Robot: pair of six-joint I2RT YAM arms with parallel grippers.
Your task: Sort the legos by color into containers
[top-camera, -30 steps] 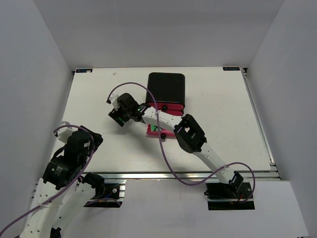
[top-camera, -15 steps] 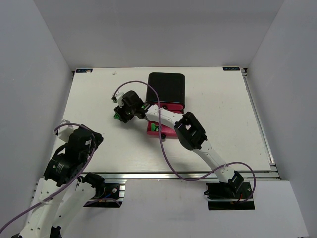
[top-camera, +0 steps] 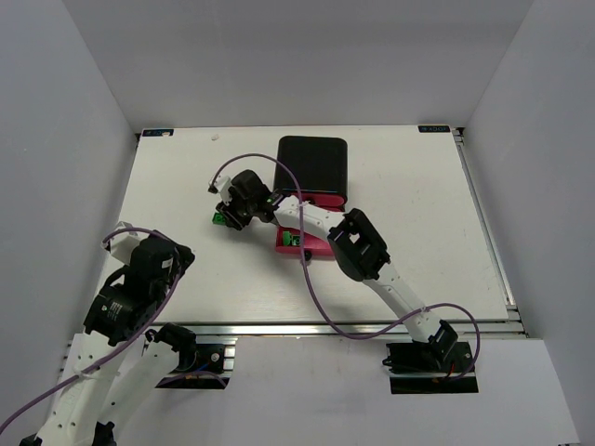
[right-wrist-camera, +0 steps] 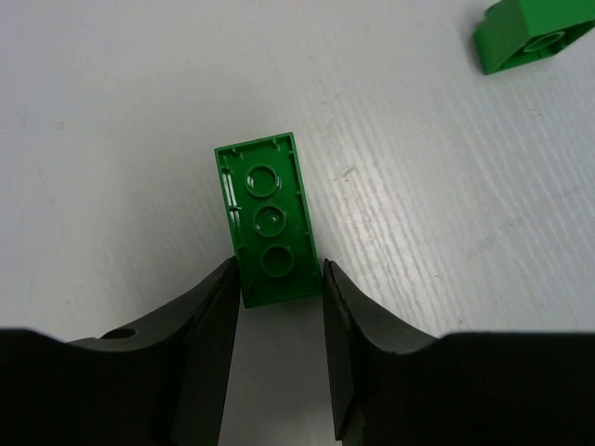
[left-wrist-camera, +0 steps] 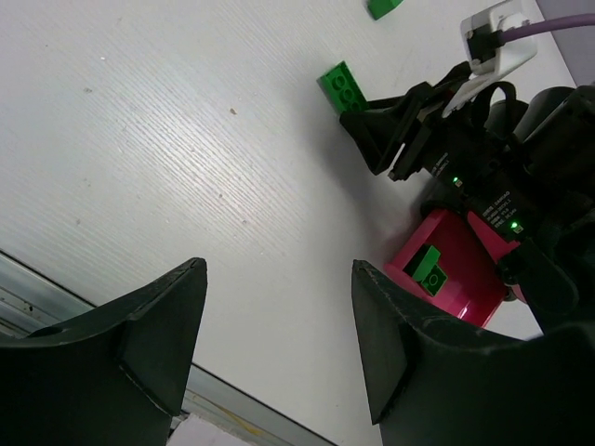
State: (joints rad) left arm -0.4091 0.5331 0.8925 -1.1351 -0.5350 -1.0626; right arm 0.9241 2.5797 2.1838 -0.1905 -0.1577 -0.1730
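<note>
Your right gripper (right-wrist-camera: 277, 283) has just narrowed from wide and clenched on 1 green lego (right-wrist-camera: 265, 218), flat on the table (right-wrist-camera: 112, 139). It belongs in the open drawer (left-wrist-camera: 465, 274). Your left gripper (left-wrist-camera: 279, 316) hangs released.

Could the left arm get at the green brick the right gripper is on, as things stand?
Probably not. The right gripper has its fingers against both sides of the green brick, blocking the approach, while the left gripper hangs open well back over the table.
</note>
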